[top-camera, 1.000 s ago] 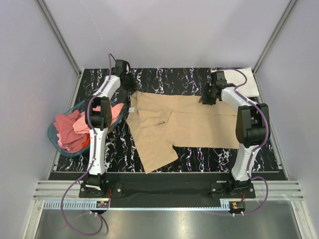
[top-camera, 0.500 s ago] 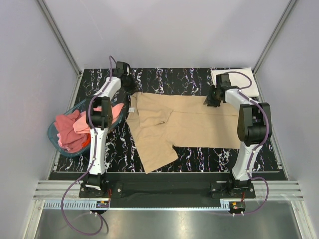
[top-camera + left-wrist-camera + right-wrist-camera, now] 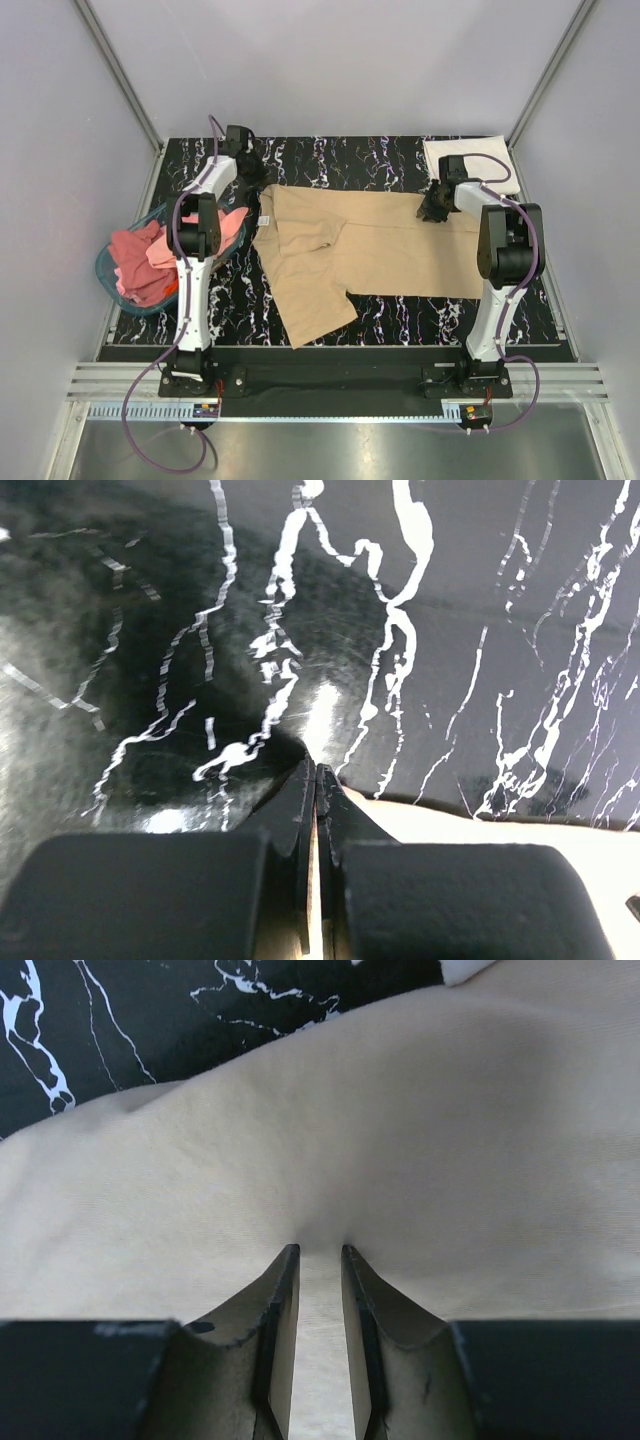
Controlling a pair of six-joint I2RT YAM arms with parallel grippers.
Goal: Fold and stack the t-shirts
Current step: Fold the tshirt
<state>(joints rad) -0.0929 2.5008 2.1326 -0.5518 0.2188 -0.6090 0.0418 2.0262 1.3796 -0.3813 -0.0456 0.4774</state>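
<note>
Left tool (image 3: 316,780) pinched shut on tan tee (image 3: 360,250), its far-left corner mostly hidden. Right tool (image 3: 318,1260) narrow, pressing the fabric's far-right edge; grip unclear. One white tee (image 3: 470,160) far right; pink tees (image 3: 140,260) heaped in basket (image 3: 105,270), count unclear.

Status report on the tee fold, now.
Left gripper shut on tan t-shirt edge. Right gripper partly open over its fabric. Nothing in the way.

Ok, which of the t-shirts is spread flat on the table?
The tan t-shirt, spread across the middle. The white one lies folded at the far right corner; the pink ones sit bunched in the blue basket.
</note>
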